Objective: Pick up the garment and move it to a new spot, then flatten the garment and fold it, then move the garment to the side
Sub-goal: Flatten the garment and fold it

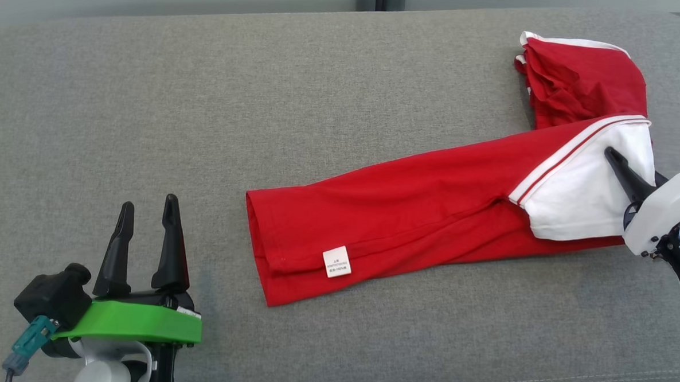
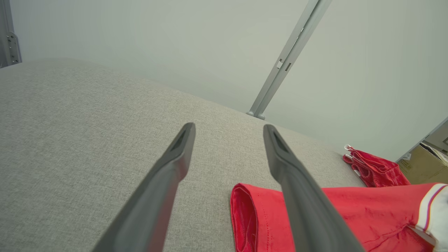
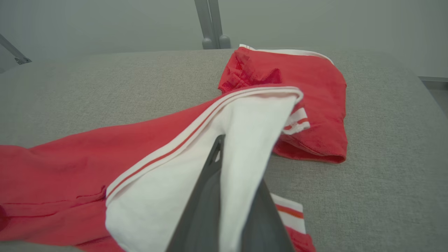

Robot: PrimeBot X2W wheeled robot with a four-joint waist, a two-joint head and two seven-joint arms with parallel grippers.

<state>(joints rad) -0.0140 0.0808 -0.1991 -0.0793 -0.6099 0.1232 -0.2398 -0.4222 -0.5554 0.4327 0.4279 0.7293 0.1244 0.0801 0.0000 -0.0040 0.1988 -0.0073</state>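
While the right pincer point(image 1: 616, 163) clamps the garment point(image 1: 419, 217), the left pincer point(image 1: 149, 203) gapes near its red hem.

Left gripper point(image 1: 149, 203) is being held low at the head view's lower left, fingers being pointed up and spread wide, nothing being gripped. Right gripper point(image 1: 612, 156) is being angled in from the right edge, pale wrist behind it, fingers being pinched tight on the garment point(image 1: 408, 217).
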